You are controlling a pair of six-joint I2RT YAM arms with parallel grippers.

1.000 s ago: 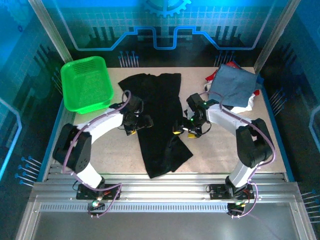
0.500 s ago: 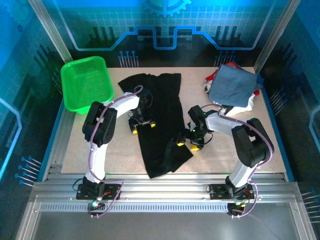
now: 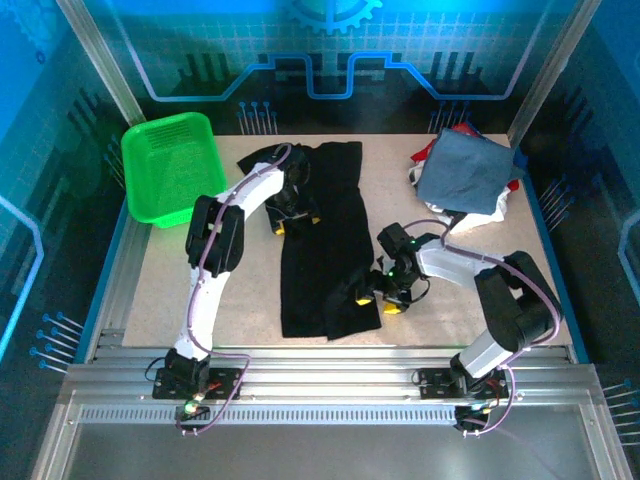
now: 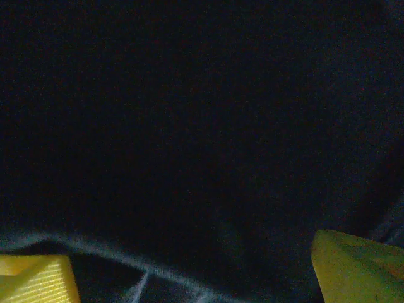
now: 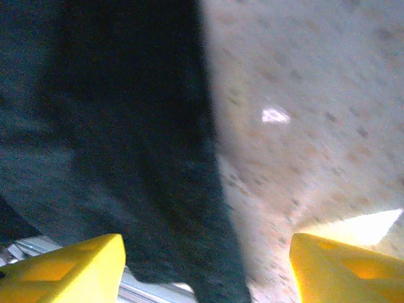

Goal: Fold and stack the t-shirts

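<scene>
Black t-shirt (image 3: 325, 255) lies lengthwise at the centre of the table (image 3: 200, 275). Left gripper (image 3: 296, 217), jaws released, sits over the shirt's 11 o'clock portion. Right gripper (image 3: 380, 301), jaws spread, straddles its 4 o'clock edge. Folded slate-blue t-shirt (image 3: 465, 170) lies at the table's 2 o'clock.

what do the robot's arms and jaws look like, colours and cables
The left arm and right arm are alike: white links, black joints, thin lilac cables looping alongside. Their black jaws end in yellow wedge-shaped pads. Small green lights glow at the bases.
</scene>
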